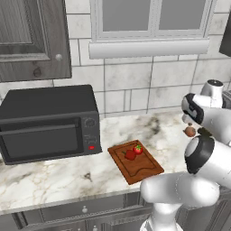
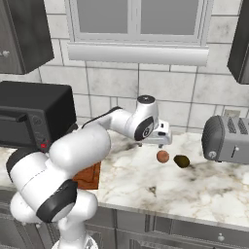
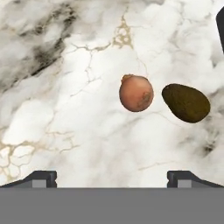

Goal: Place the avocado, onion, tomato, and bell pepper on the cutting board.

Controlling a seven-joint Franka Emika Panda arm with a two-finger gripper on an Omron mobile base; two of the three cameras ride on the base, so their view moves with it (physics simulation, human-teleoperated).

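The tan-pink onion (image 3: pixel 136 93) and the dark oval avocado (image 3: pixel 186 103) lie side by side on the marble counter, a small gap between them. My gripper (image 3: pixel 112 179) hangs above them, open and holding nothing. From the right base view the gripper (image 2: pixel 158 142) is just over the onion (image 2: pixel 163 156), with the avocado (image 2: pixel 182 161) to its right. The reddish-brown cutting board (image 1: pixel 144 169) lies left of the arm and carries the bright red tomato (image 1: pixel 138 149) and the darker bell pepper (image 1: pixel 130 154), which touch each other. The onion (image 1: pixel 190 131) sits right of the board under the gripper (image 1: pixel 190 123).
A black microwave (image 1: pixel 47 124) stands on the counter left of the board. A grey toaster (image 2: pixel 226 138) stands right of the avocado. The tiled wall and window sill run behind. The counter's front edge (image 2: pixel 185 211) lies well below the produce.
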